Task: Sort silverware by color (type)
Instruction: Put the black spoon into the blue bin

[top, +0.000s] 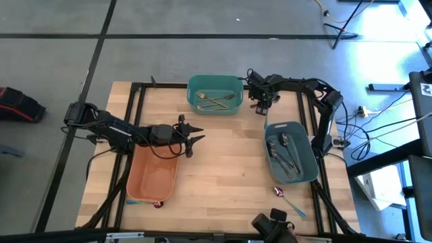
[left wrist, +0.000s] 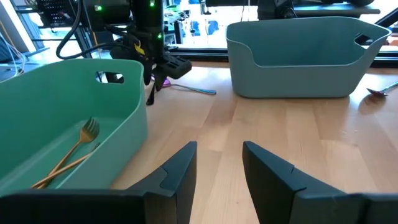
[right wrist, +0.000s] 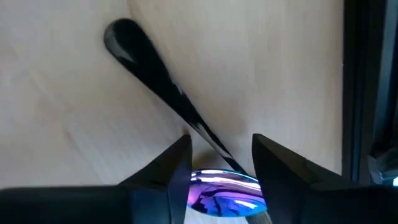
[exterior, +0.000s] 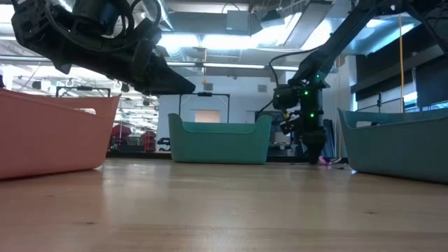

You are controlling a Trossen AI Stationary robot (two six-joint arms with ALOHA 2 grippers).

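Three loose spoons, one by the orange bin's front end: all are thin iridescent purple-blue metal spoons lying flat on the pale wooden table.
First spoon: it lies between the teal bin and the grey-blue bin, close to the table's far edge. Its bowl sits between the right gripper's fingers, and its long handle runs out diagonally towards the grey-blue bin's side.
Second spoon: it lies near the front edge, just beyond the grey-blue bin, diagonal with its bowl inward and its handle towards the right front corner.
Right gripper: it is low at the wood with its jaws spread, straddling the first spoon's bowl. I cannot tell whether the pads touch the bowl.
Left gripper: it hovers mid-table beside the orange bin with its jaws spread on nothing.
Teal plastic bin: gold forks lie crossed inside.
Grey-blue plastic bin: it holds several dark silver pieces, lying roughly lengthwise.
Orange plastic bin: its floor shows bare.
Open room: a wide stretch of bare wood lies between the three bins. A black frame rail runs close by the first spoon.
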